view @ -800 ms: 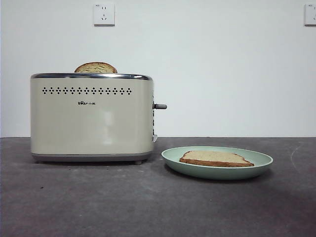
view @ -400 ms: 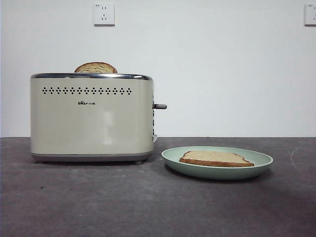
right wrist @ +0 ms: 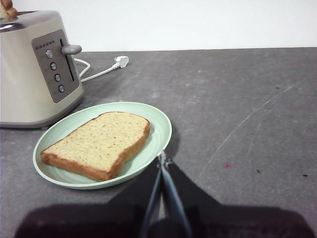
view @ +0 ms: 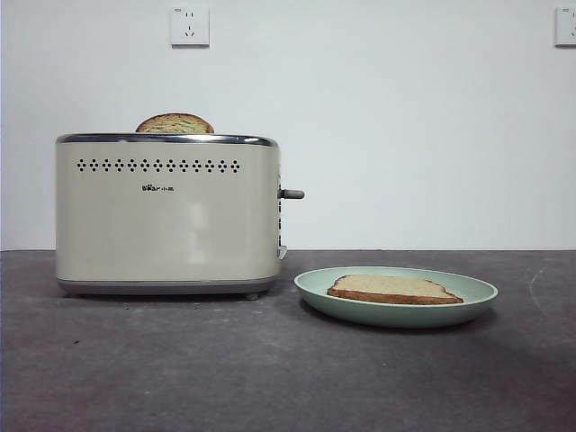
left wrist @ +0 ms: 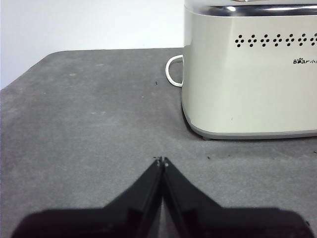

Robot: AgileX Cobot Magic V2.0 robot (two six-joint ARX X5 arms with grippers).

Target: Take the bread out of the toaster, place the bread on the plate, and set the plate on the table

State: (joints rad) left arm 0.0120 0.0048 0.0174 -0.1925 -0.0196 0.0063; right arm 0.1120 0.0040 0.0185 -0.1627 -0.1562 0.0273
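Observation:
The bread (view: 391,288) lies flat on the mint-green plate (view: 479,293), which rests on the table (view: 180,360) to the right of the cream toaster (view: 166,216). A darker, mottled slice (view: 175,124) pokes out of the toaster's top. My right gripper (right wrist: 162,157) is shut and empty, low over the table just beside the plate's rim (right wrist: 165,130); the bread (right wrist: 99,144) shows there too. My left gripper (left wrist: 162,161) is shut and empty, low over the table on the other side of the toaster (left wrist: 247,89). Neither arm shows in the front view.
The toaster's grey lever (view: 292,193) sticks out toward the plate. A white power cord and plug (right wrist: 119,62) lie on the table behind the toaster. Two wall sockets (view: 189,25) are on the white back wall.

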